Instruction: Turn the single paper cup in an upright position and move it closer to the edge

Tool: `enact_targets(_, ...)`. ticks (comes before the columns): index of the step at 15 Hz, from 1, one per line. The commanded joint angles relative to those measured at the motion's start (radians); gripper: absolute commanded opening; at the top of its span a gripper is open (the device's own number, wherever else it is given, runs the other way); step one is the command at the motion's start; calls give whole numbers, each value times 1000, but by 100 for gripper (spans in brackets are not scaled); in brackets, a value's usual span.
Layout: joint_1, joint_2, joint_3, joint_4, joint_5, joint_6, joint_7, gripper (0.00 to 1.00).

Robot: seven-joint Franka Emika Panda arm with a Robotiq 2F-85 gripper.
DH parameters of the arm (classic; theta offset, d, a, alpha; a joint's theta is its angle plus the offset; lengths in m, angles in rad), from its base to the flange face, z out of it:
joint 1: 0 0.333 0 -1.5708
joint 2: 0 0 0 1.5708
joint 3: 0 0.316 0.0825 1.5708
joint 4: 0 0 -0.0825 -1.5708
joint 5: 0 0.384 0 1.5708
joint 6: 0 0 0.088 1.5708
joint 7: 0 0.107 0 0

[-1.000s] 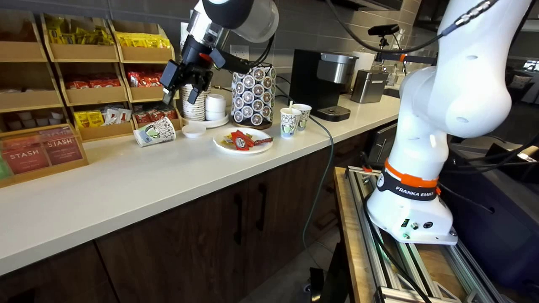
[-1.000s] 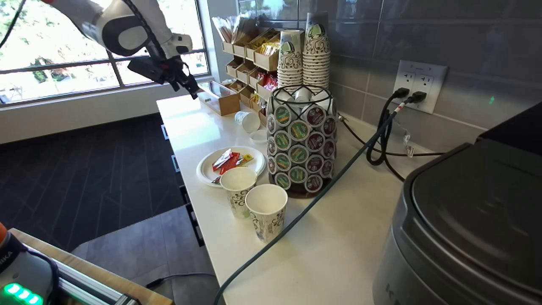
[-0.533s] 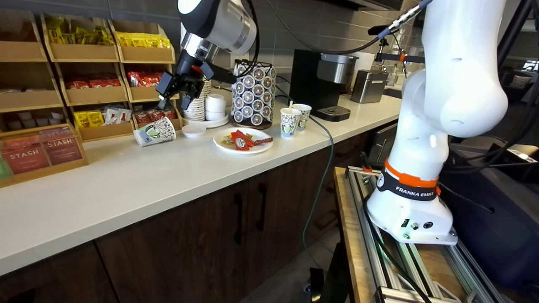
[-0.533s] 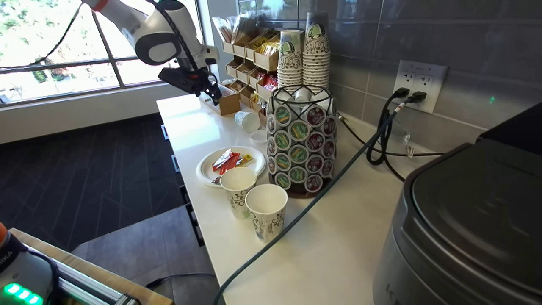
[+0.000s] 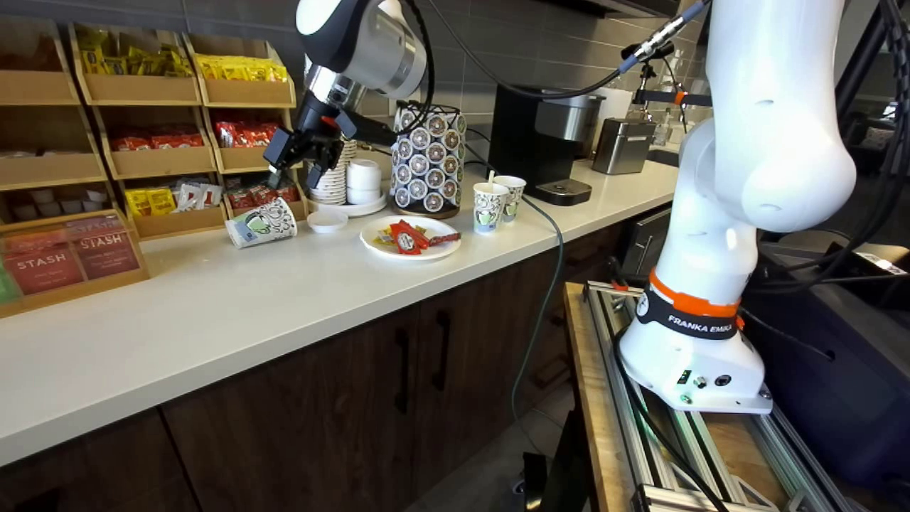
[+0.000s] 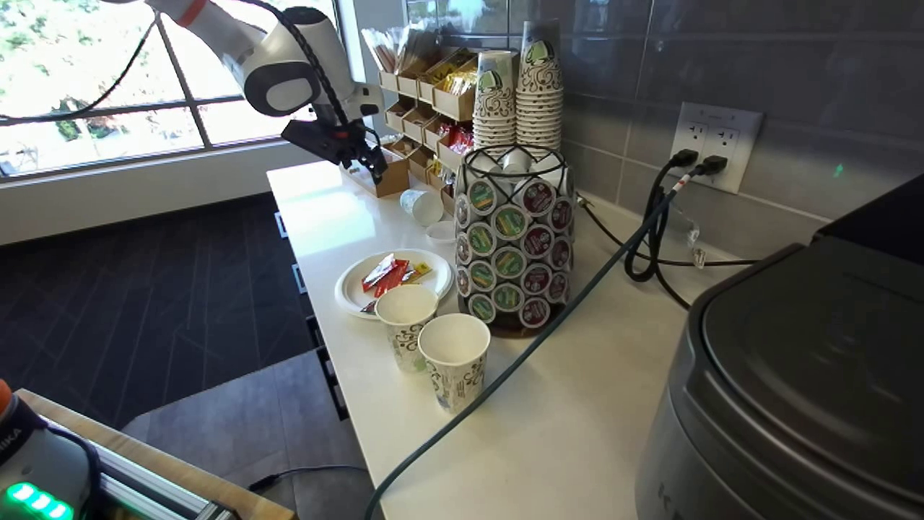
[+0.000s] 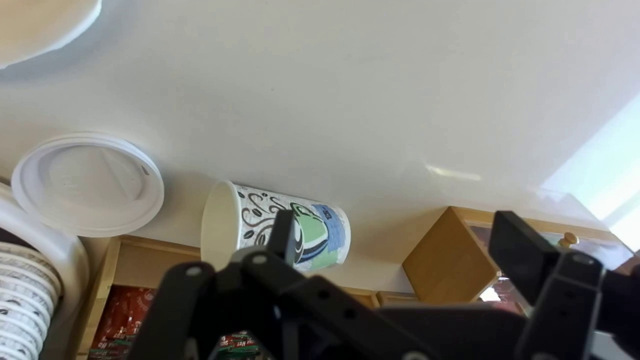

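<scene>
Gripper (image 5: pixel 293 177) hangs over the back part of the pale countertop (image 5: pixel 213 306), clear of its surface. Fingers spread wide, nothing held between them. Single paper cup (image 5: pixel 261 222) lies on its side lower than the gripper and apart from it, mouth turned toward the white lid (image 5: pixel 328 220) just beside it. In the wrist view, 1 finger overlaps the cup's printed side; the other shows against the wooden box (image 7: pixel 450 257). Cup sits near the wooden bins (image 5: pixel 160 162), well apart from the edge (image 5: pixel 284 345), the countertop's long front rim. White plate (image 5: pixel 384 251), nearer that rim, carries red and yellow packets (image 5: pixel 409 240). Past the plate, 2 upright paper cups (image 5: pixel 488 210) stand close together. Pod rack (image 6: pixel 510 327) stands behind the plate; coffee maker (image 5: pixel 515 142) further along the countertop. In an exterior view, 2 tall cup stacks (image 6: pixel 540 87) rise behind the rack.
</scene>
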Motion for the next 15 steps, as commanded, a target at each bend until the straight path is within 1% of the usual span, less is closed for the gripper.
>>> enact_targets(1, -61, 20, 61, 24, 4, -2, 12, 100)
enact_targets(2, -41, 45, 38, 51, 58, -10, -23, 100)
enact_targets(3, -51, 61, 42, 67, 69, -13, -18, 100)
enact_targets(5, -77, 106, 55, 121, 138, -34, -52, 100)
enact_targets(9, -120, 208, 78, 225, 229, -21, -123, 100)
enact_targets(14, -156, 322, 79, 335, 235, -9, -160, 100)
enact_targets(15, -198, 338, 119, 348, 194, 2, -139, 100)
